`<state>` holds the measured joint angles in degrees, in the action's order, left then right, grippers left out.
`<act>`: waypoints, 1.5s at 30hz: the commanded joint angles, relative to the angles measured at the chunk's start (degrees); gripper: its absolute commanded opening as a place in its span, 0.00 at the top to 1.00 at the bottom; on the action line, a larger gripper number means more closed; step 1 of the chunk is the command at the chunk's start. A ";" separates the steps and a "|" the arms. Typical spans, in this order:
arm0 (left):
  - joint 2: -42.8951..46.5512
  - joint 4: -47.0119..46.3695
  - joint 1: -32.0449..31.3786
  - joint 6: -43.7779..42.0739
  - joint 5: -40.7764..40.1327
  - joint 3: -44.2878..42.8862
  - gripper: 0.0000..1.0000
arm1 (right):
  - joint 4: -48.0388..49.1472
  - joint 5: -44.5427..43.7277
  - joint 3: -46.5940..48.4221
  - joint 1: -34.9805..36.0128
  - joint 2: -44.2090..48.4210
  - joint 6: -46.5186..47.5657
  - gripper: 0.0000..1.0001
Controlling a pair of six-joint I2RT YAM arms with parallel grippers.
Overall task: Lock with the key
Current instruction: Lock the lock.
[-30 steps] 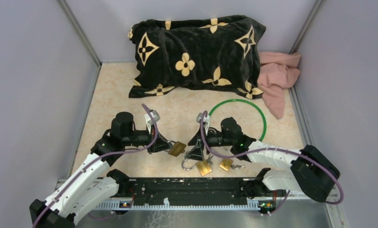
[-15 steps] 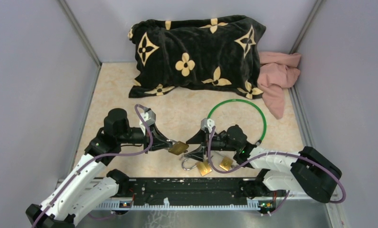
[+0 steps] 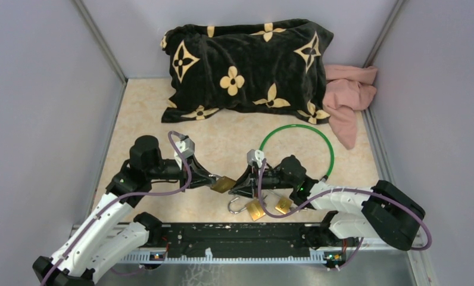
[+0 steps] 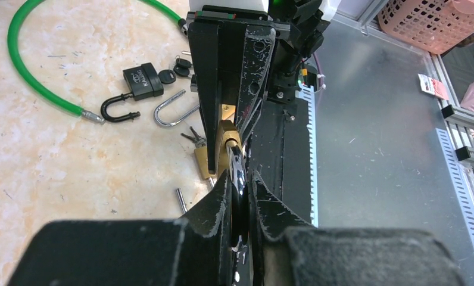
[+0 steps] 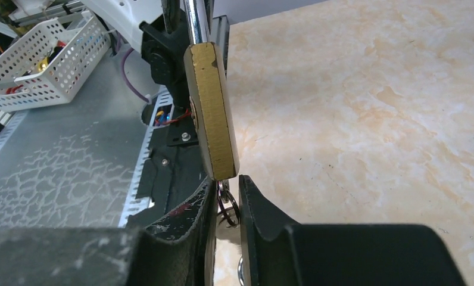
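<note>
left wall: a plain grey panel [image 3: 38, 119] closes off my left side.
surface: pale marbled beige [image 3: 145, 119], scuffed where the wrist cameras see it close up; a black rail [image 3: 240, 233] runs along its near edge.
left gripper: [image 3: 211, 181] clamped tight on the shackle of the brass padlock [image 3: 223, 185], which i see held up off the surface between the two arms.
back of the room: a black pillow [image 3: 246, 59] with gold flowers lies against the back wall.
right gripper: [image 5: 227, 186] fingers almost together, pinching the key [image 5: 226, 208] that sits at the bottom end of the held padlock.
spare locks: two brass ones [image 3: 256, 210] lie on the surface just on the near side of the right gripper; a black lock [image 4: 143, 80] lies with its shackle open, near one end of the cable.
green cable: [image 3: 297, 127] a loop flat on the surface beyond the right arm.
pink cloth: [image 3: 348, 98] bunched in the far right corner, touching the pillow.
right wall: the same grey panel [image 3: 437, 107].
</note>
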<state>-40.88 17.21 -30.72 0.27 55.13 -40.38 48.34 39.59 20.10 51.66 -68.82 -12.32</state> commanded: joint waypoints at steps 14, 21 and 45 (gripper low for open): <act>1.04 -5.25 0.20 -0.38 2.70 -2.73 1.00 | 2.10 1.98 4.99 0.81 -0.03 -1.79 1.00; 0.89 -5.25 1.39 -1.26 1.91 -6.57 1.00 | -1.89 -2.17 1.24 -0.97 2.18 0.80 1.00; -0.23 -6.99 2.85 -1.43 3.28 -13.36 1.00 | 0.44 -3.08 -11.62 -6.08 2.71 1.55 1.00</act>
<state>-43.62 20.25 -29.50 -4.10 55.90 -46.48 59.92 37.74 13.98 48.21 -65.56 -13.52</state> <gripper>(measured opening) 0.146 0.022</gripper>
